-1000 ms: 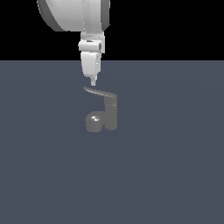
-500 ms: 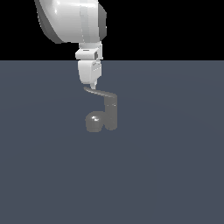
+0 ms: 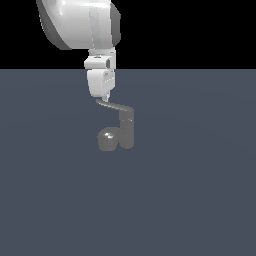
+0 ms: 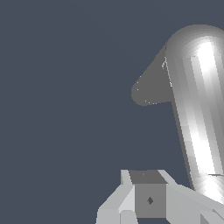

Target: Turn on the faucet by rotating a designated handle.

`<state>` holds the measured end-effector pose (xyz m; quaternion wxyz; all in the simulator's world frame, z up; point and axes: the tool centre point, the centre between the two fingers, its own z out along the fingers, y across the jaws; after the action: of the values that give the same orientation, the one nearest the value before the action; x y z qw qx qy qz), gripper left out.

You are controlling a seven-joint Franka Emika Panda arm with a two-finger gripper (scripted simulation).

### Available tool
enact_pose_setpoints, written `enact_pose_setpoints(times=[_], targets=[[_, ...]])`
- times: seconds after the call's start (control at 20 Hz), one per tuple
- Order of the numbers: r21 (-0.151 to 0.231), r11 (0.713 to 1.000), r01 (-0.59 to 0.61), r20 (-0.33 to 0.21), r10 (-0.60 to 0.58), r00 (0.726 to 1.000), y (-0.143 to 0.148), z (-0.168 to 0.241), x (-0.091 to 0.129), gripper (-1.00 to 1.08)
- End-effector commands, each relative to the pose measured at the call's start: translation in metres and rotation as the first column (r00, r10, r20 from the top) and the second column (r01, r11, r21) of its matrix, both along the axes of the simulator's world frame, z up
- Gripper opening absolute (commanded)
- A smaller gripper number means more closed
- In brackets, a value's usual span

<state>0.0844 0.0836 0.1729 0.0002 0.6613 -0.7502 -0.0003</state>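
Faucet (image 3: 125,131) count: we log one, a dull grey fixture standing upright on the floor a little above the middle of the exterior view. One post, one rounded glossy bulge (image 3: 107,139) at its base on the exterior view's left, one handle (image 3: 113,105). That handle is a thin curved lever reaching from the post's top toward the exterior view's left.

One white arm (image 3: 80,22) comes down from the top of the exterior view. Its one gripper (image 3: 101,96) sits at the free end of the handle, tip touching or just above it; we cannot tell which. Fingers look drawn close together, but whether they pinch the lever or are merely closed beside it we cannot tell.

In the wrist view the handle (image 4: 194,109) shows as a bright rounded bar running close past the grey gripper body (image 4: 148,199).

Surface: one flat, uniform slate-blue floor (image 3: 190,200). Behind it, plain black backdrop (image 3: 200,30), meeting the floor at a straight horizon.
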Motion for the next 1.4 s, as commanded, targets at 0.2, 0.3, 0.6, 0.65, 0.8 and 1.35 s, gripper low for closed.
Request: enact_pose_setpoints(times=[0.2, 0.3, 0.6, 0.65, 0.8, 1.35], targets=[[0.000, 1.000, 0.000, 0.000, 0.000, 1.000, 0.006, 0.000, -0.017, -1.00], [0.000, 1.000, 0.000, 0.000, 0.000, 1.000, 0.007, 0.000, -0.022, -1.00], [0.000, 1.000, 0.000, 0.000, 0.000, 1.000, 0.012, 0.000, -0.038, -1.00], [0.000, 1.000, 0.000, 0.000, 0.000, 1.000, 0.013, 0.000, -0.041, -1.00], [0.000, 1.000, 0.000, 0.000, 0.000, 1.000, 0.016, 0.000, -0.049, -1.00], [-0.002, 1.000, 0.004, 0.003, -0.004, 1.000, 0.011, 0.000, -0.069, -1.00]])
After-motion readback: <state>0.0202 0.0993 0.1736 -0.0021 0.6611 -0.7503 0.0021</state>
